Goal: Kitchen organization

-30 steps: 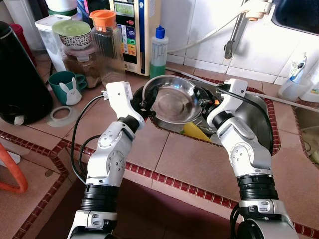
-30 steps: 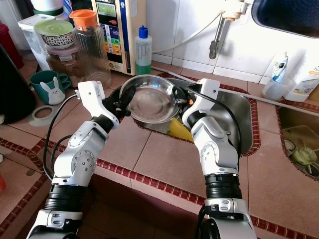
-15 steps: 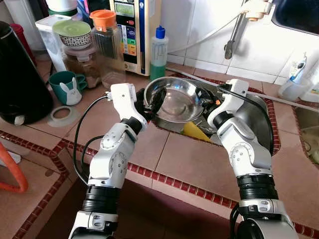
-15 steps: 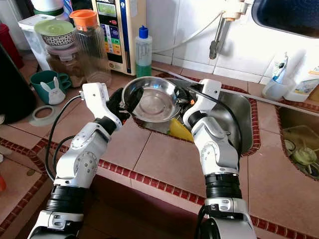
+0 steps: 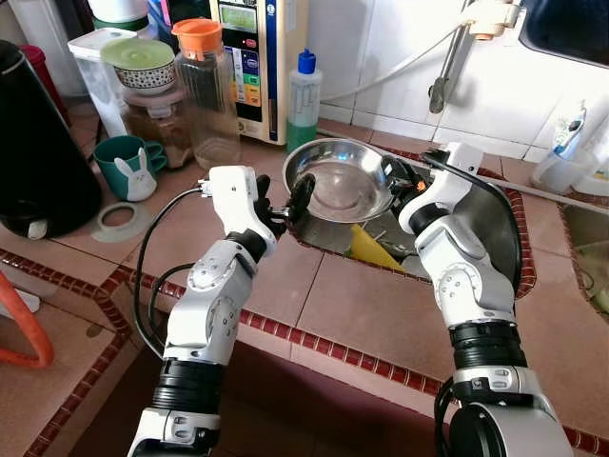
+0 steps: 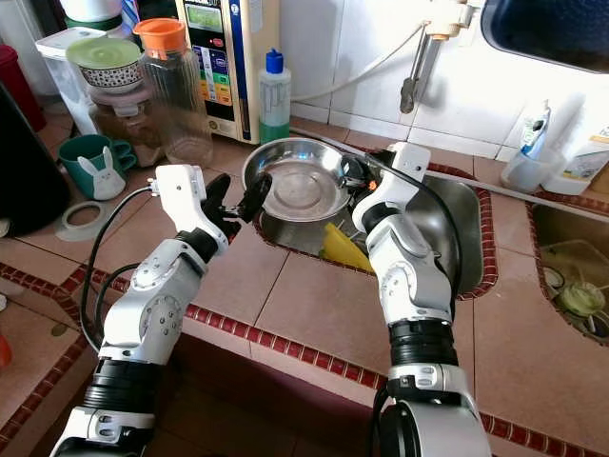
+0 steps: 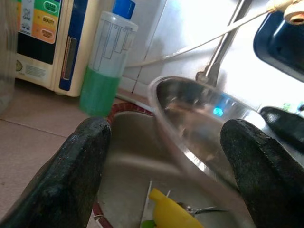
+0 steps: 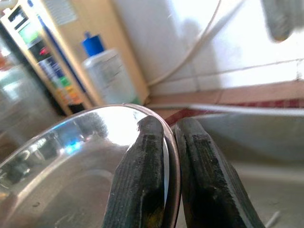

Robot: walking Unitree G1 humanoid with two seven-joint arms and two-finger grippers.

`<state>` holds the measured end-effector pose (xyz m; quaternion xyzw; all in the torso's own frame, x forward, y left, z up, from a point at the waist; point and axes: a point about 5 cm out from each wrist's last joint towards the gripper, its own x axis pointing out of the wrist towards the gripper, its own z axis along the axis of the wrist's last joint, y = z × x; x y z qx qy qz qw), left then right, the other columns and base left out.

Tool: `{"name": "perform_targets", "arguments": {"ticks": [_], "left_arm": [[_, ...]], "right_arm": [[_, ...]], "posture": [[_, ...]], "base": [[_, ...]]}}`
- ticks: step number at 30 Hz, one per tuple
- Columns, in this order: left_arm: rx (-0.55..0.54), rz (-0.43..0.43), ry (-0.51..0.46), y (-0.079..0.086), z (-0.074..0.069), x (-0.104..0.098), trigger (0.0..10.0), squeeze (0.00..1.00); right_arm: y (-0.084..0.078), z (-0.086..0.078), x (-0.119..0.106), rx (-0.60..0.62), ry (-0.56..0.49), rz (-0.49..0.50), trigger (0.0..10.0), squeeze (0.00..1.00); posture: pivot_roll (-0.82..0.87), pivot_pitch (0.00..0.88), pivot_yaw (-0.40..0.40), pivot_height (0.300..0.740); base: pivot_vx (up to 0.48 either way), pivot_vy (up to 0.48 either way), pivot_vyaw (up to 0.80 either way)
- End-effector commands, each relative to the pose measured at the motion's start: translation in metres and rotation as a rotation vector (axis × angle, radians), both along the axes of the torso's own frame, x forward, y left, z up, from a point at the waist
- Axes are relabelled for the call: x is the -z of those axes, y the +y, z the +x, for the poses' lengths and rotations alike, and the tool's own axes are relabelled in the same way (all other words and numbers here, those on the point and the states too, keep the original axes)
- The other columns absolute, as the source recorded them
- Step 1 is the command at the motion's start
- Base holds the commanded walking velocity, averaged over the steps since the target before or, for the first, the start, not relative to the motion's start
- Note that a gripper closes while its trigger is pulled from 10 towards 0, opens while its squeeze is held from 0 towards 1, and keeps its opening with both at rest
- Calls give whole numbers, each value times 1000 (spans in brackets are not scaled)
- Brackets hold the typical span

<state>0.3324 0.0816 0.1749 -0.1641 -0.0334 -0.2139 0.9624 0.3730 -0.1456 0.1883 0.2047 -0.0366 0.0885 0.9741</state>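
Observation:
A shiny steel bowl (image 5: 341, 181) hangs tilted over the left end of the sink (image 5: 504, 228). My right gripper (image 5: 407, 186) is shut on the bowl's right rim; in the right wrist view its fingertips (image 8: 142, 156) pinch that rim (image 8: 170, 142). My left gripper (image 5: 283, 203) stands open just left of the bowl, over the tiled counter edge. From the left wrist, the bowl (image 7: 199, 109) lies beyond the spread fingers (image 7: 80, 180), apart from them.
A yellow item (image 5: 373, 249) lies in the sink under the bowl. Behind stand a green soap bottle (image 5: 303, 100), an orange-lidded glass jug (image 5: 205, 90) and a water machine (image 5: 249, 57). A teal bunny mug (image 5: 128, 167) and black kettle (image 5: 38, 143) are at left.
My left gripper has opened and come off the bowl's left rim, staying in place. The right gripper has carried the bowl up and to the right over the sink.

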Motion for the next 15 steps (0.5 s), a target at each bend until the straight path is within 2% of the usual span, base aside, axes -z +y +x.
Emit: {"name": "perform_targets", "arguments": {"ticks": [1, 3, 9, 11, 13, 14, 15], "left_arm": [[-9, 16, -12, 0, -2, -2, 10000, 0], [-10, 17, -13, 1, -2, -2, 10000, 0], [-10, 17, -13, 1, -4, -1, 10000, 0], [-8, 22, -14, 0, -4, -1, 10000, 0], [-7, 25, -13, 0, -5, 0, 10000, 0], [-6, 26, -12, 0, -7, 0, 10000, 0], [-4, 28, -13, -1, -7, 0, 10000, 0]], "right_arm": [[-9, 4, -12, 62, -43, -6, 0, 0], [-15, 7, -12, 103, -38, -13, 0, 0], [-19, 10, -9, 139, -33, -36, 0, 0], [-27, 12, -8, 190, -32, -56, 0, 0], [-34, 14, -7, 228, -37, -124, 0, 0], [-41, 16, -5, 267, -31, -215, 0, 0], [-45, 16, -4, 283, -29, -245, 0, 0]], "posture": [[175, 0, -19, 740], [179, 0, -20, 740], [181, 0, -21, 740], [189, 0, -23, 740], [194, 0, -24, 740], [197, 0, -25, 740], [207, 0, -27, 740]], "base": [[0, 0, 0], [0, 0, 0], [0, 0, 0], [0, 0, 0], [0, 0, 0], [0, 0, 0], [0, 0, 0]]}}
